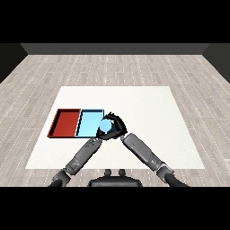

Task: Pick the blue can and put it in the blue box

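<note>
- We see a red tray [66, 122] lying flat at the left part of the white table [143, 117]
- We note the grey plank floor [117, 67] around the table, and a dark wall [117, 48] behind it

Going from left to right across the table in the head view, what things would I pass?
Red tray → light blue tray → blue can, at that tray's right edge with the right hand curled round it.
</note>
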You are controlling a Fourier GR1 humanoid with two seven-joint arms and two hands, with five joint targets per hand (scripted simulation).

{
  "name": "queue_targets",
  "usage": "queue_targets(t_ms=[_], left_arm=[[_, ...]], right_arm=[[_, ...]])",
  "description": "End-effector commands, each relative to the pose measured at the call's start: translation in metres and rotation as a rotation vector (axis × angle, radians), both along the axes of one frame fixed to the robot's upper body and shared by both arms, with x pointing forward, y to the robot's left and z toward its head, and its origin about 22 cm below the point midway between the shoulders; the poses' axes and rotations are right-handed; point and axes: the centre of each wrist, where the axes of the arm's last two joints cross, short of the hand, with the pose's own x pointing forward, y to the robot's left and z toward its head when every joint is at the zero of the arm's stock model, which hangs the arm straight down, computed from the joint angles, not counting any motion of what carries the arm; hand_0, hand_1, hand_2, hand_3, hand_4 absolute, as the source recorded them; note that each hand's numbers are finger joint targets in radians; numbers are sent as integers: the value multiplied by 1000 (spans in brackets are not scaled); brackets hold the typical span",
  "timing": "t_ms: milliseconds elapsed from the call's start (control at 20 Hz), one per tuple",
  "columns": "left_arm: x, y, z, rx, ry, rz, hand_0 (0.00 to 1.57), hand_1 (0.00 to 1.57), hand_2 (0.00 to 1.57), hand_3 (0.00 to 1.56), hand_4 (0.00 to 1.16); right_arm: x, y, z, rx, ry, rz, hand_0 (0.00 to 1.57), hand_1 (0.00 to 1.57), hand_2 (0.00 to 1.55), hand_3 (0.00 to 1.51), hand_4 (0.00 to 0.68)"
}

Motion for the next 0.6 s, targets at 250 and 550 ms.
queue_targets(t_ms=[250,550], left_arm=[[-7,-17,-4,-106,14,17,732,732,822,636,671],[7,-24,8,-198,85,11,1177,1177,1185,1027,627]], right_arm=[[-12,16,0,49,21,43,1438,1438,1454,1393,600],[6,-5,-4,46,37,12,1437,1437,1454,1393,580]])
